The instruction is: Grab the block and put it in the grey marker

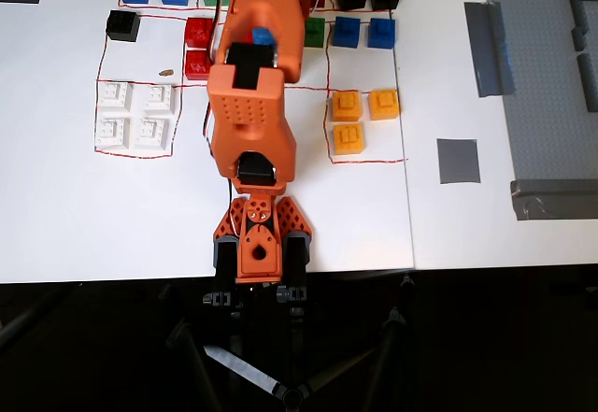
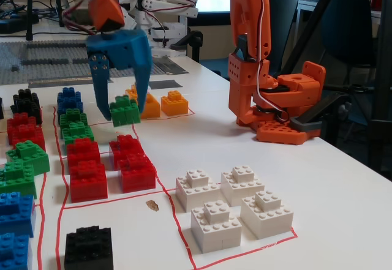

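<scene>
Gripping the block [image 2: 125,111] between blue fingers [image 2: 142,68], tool [image 2: 120,108] closed narrow, lifted just above the counter [image 2: 343,184].

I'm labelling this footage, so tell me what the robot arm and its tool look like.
The arm is bright orange plastic with black servo blocks set into it and a perforated panel on one link. Thin red and white cables run along it. The tool has two tapering blue fingers under an orange wrist.

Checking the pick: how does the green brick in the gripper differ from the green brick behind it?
The gripped green brick sits between the blue gripper's fingers, apparently lifted off the table; the rear green brick rests untouched in its column. The gripped one sits further right. Both share colour and shape.
</scene>
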